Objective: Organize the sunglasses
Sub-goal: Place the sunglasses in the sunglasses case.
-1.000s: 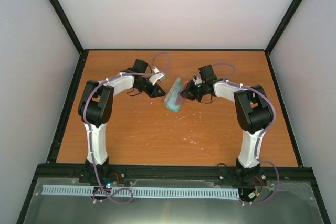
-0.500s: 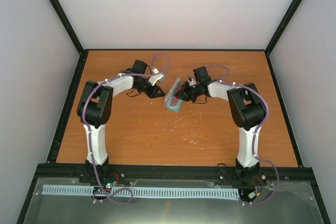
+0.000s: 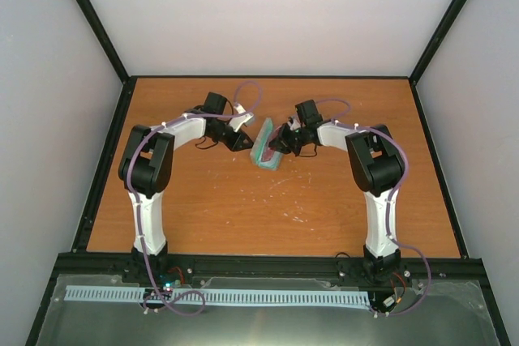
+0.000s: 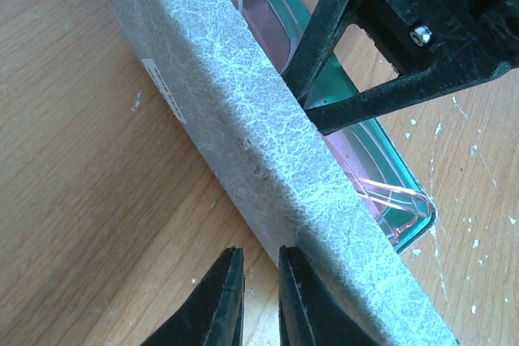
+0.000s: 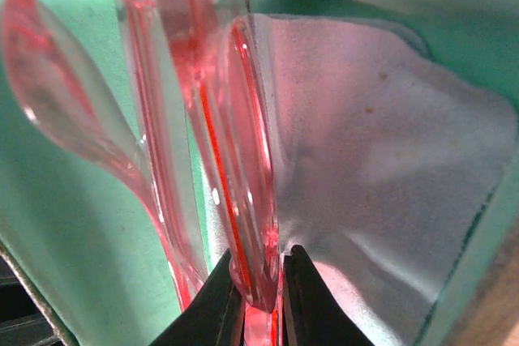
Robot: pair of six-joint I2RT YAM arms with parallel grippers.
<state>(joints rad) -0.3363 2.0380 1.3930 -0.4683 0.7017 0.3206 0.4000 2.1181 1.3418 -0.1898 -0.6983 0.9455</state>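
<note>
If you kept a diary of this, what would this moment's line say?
right pincer: shut on sunglasses inside open case | left pincer: nearly shut, empty, beside case's grey outside | cloth: in case

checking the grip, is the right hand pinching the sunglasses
Yes, the right hand is closed on the rim of the red sunglasses, against the case and its teal lining.

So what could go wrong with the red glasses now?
1. The right jaws pinch the sunglasses only by a thin edge, so they might slip or twist loose.
2. The cloth lies rumpled inside the case next to them, so the glasses could settle crooked on it.
3. The left jaws sit beside the case's grey side and do not seem to grip it, so the case may slide if pushed.
</note>
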